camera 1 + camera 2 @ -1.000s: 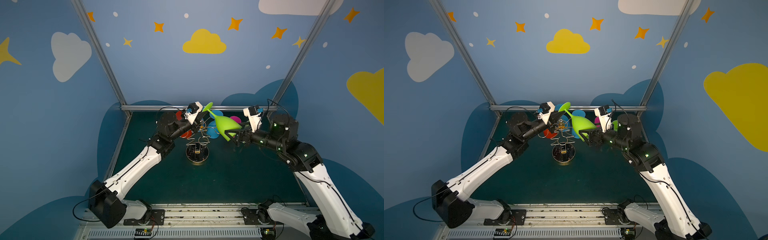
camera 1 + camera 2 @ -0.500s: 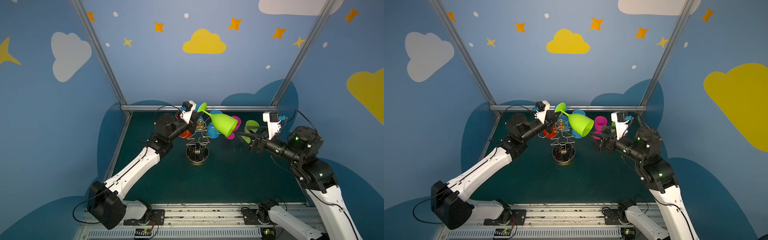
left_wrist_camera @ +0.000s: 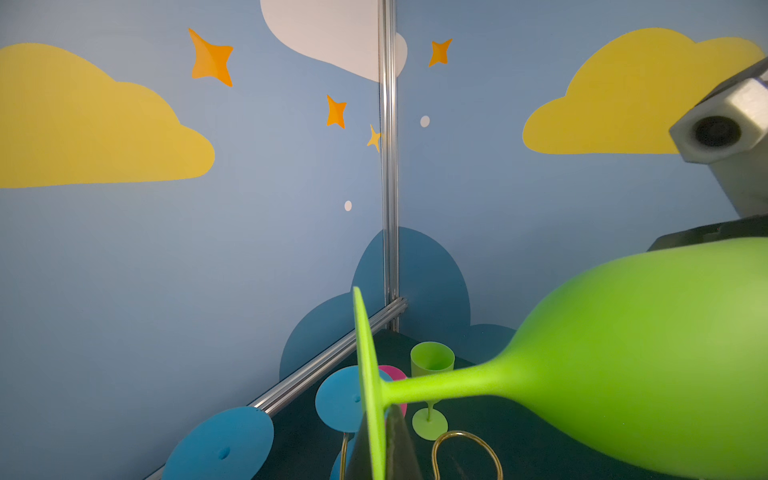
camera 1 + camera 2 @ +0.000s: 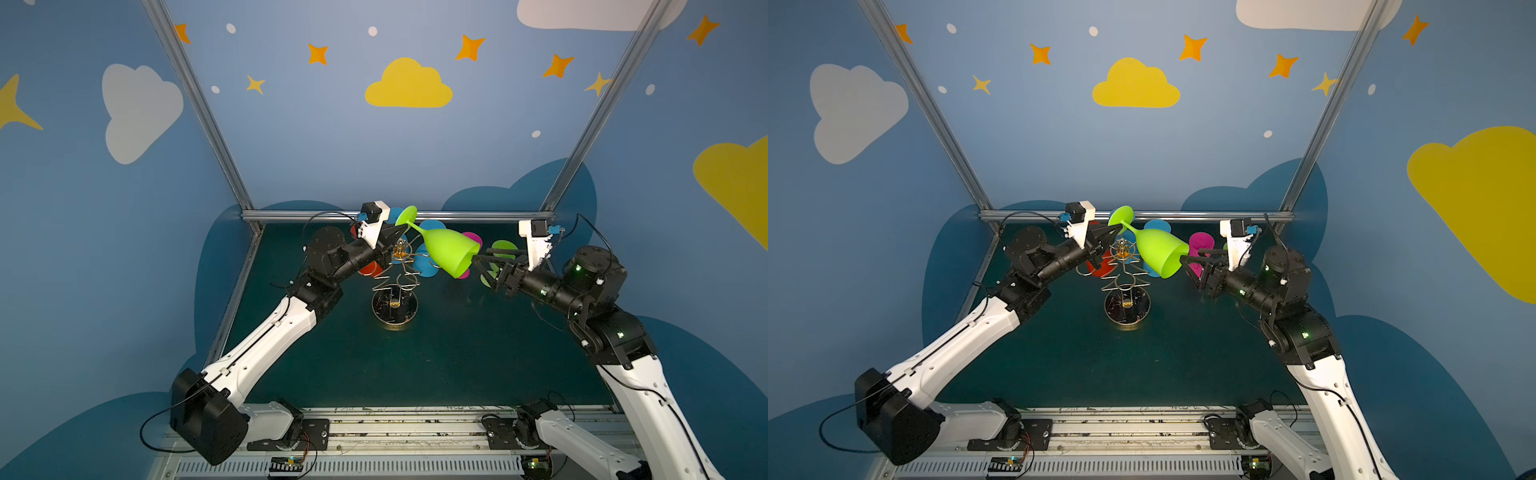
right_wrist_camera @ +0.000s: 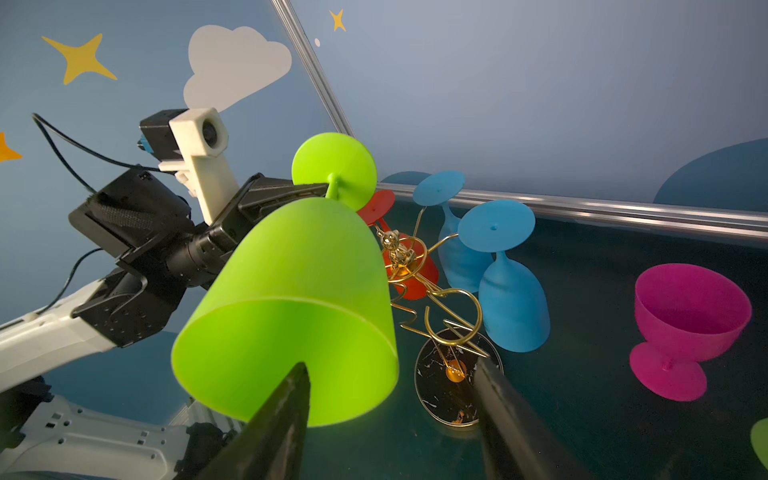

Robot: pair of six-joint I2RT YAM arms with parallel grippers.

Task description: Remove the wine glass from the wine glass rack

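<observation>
Handover step, by my reading: green wine glass (image 4: 446,254) at frame centre in both top views, tipped near-horizontal above wine glass rack (image 4: 395,309); left end effector (image 4: 395,233) clamped on flat round foot; right end effector (image 5: 390,363) part-open, holding nothing, one finger at bowl rim, contact unclear; next: close gently on smooth matte bowl; rack thin gold wire, glossy dark base.

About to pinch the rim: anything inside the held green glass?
The green glass looks empty where its mouth shows. A right gripper finger covers part; the bottom by the stem is hidden.
</observation>
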